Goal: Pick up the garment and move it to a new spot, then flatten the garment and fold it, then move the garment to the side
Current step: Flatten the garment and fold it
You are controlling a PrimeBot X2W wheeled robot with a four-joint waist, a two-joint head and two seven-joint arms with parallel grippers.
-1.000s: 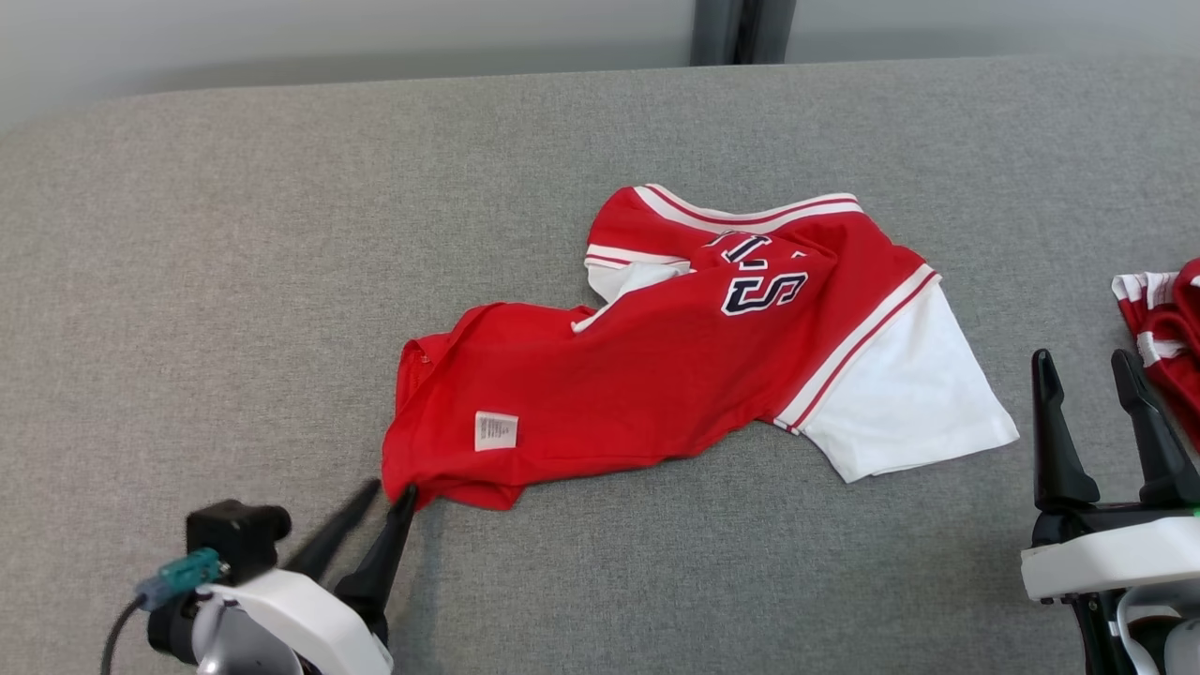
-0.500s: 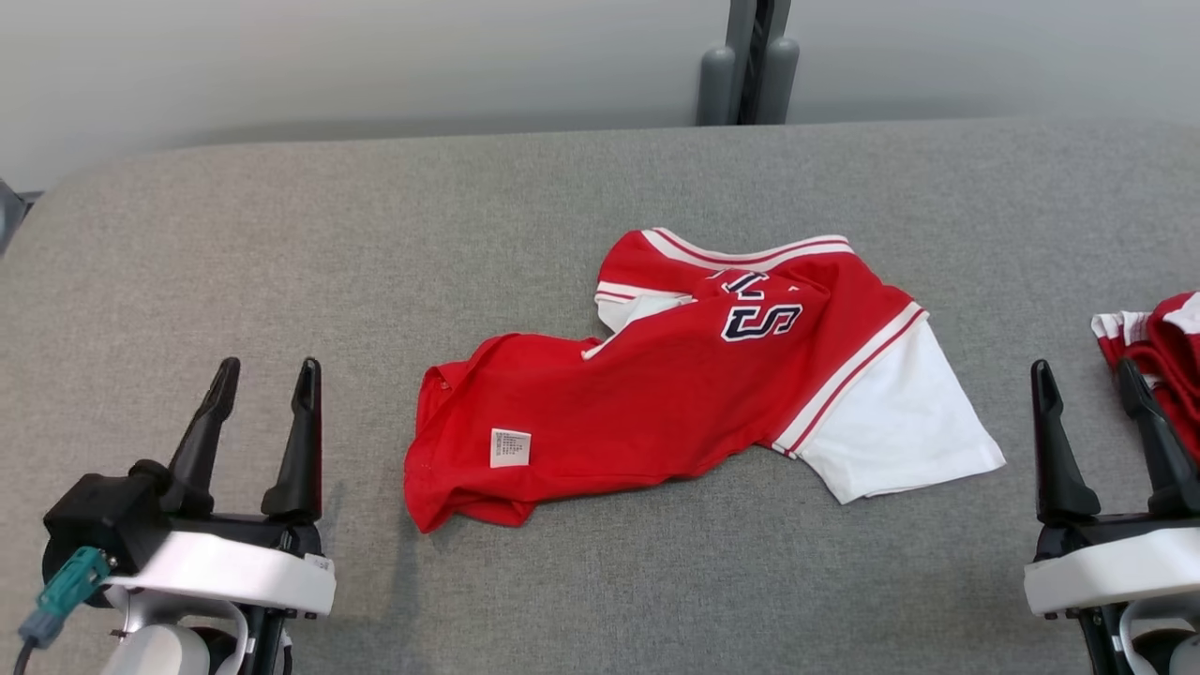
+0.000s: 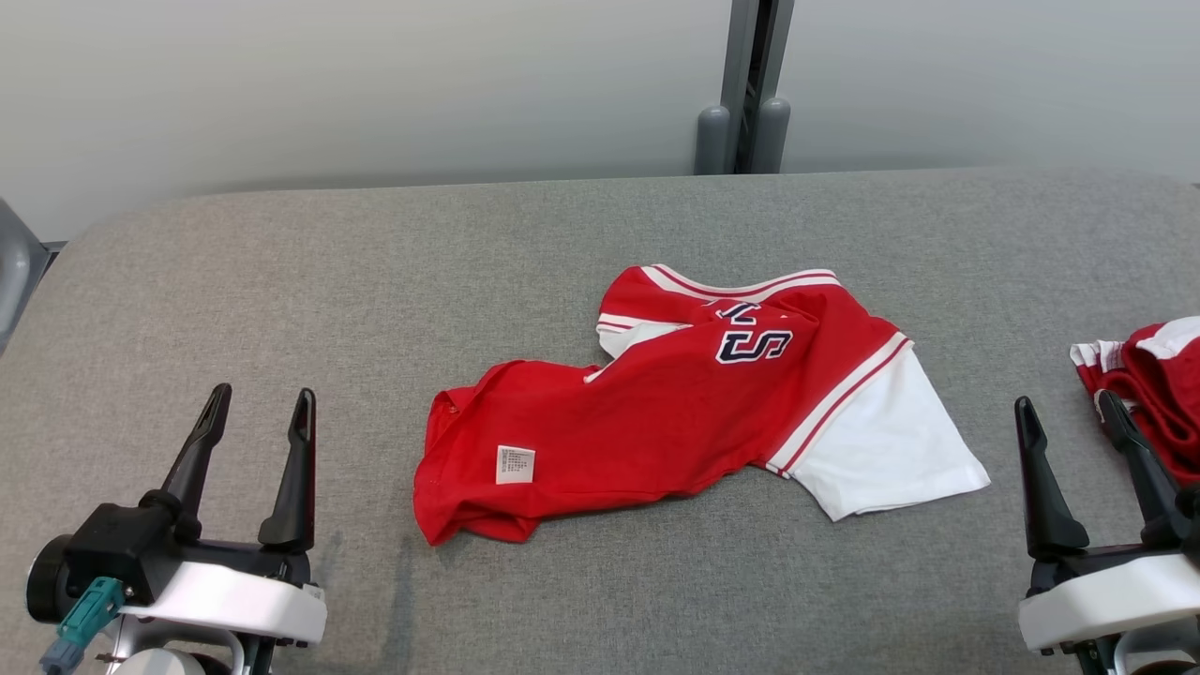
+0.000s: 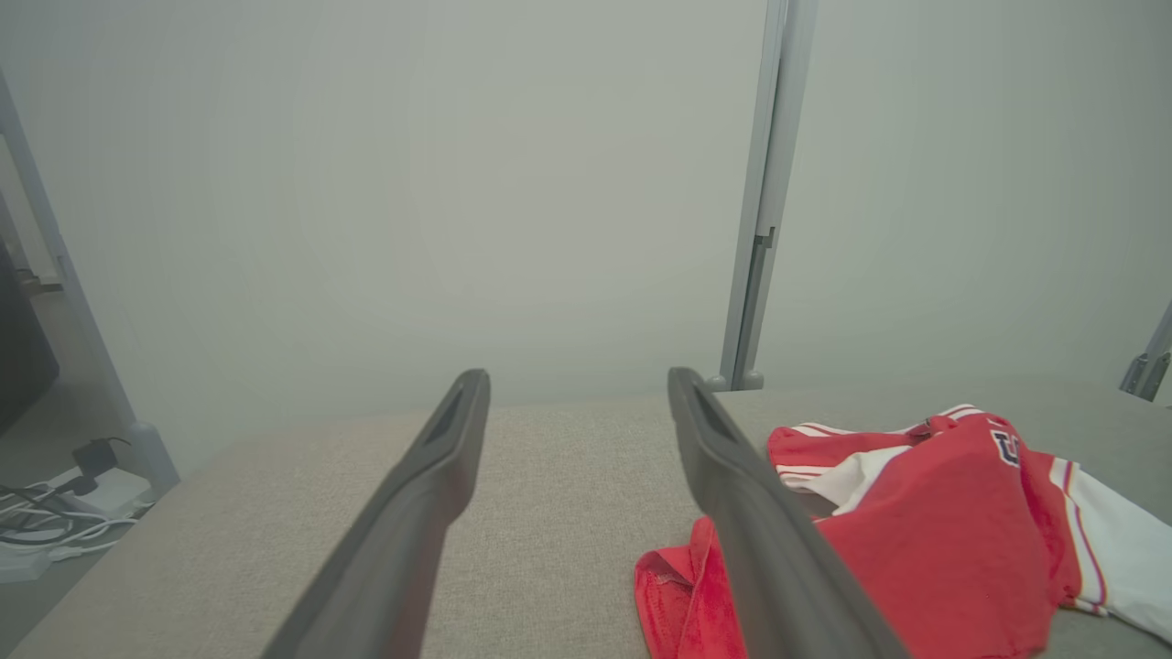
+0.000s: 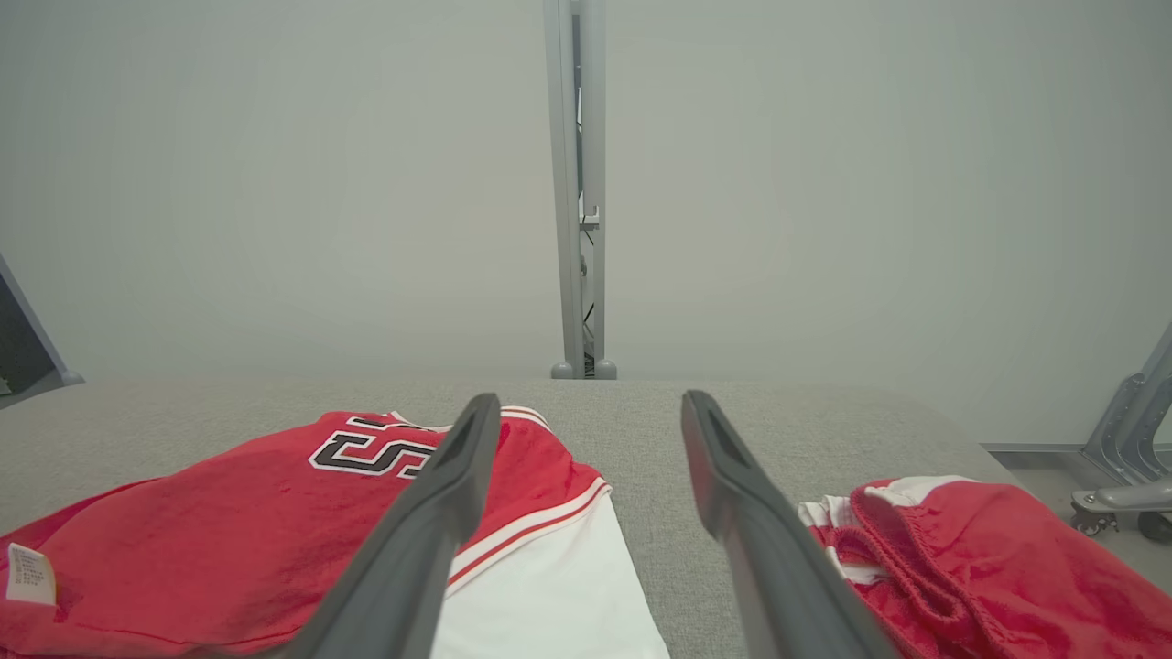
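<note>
The garment (image 3: 675, 412) is a red jersey with white sleeves and dark lettering, lying rumpled and partly folded over in the middle of the grey table (image 3: 281, 281). It also shows in the left wrist view, garment (image 4: 925, 540), and in the right wrist view, garment (image 5: 229, 540). My left gripper (image 3: 261, 408) stands open at the lower left, clear of the jersey's red hem, nothing between its fingers. My right gripper (image 3: 1067, 412) is open at the lower right, apart from the white sleeve.
A second red and white garment (image 3: 1148, 389) lies bunched at the table's right edge, just beyond my right gripper; it appears as a second garment (image 5: 971, 567) in the right wrist view. A grey post (image 3: 745, 84) stands behind the table. Cables (image 4: 64, 522) lie on the floor at left.
My left gripper has let go of the jersey's lower hem, opened, and drawn back to the left. The head camera has tilted up, so the whole scene sits lower. The jersey rests where released.
</note>
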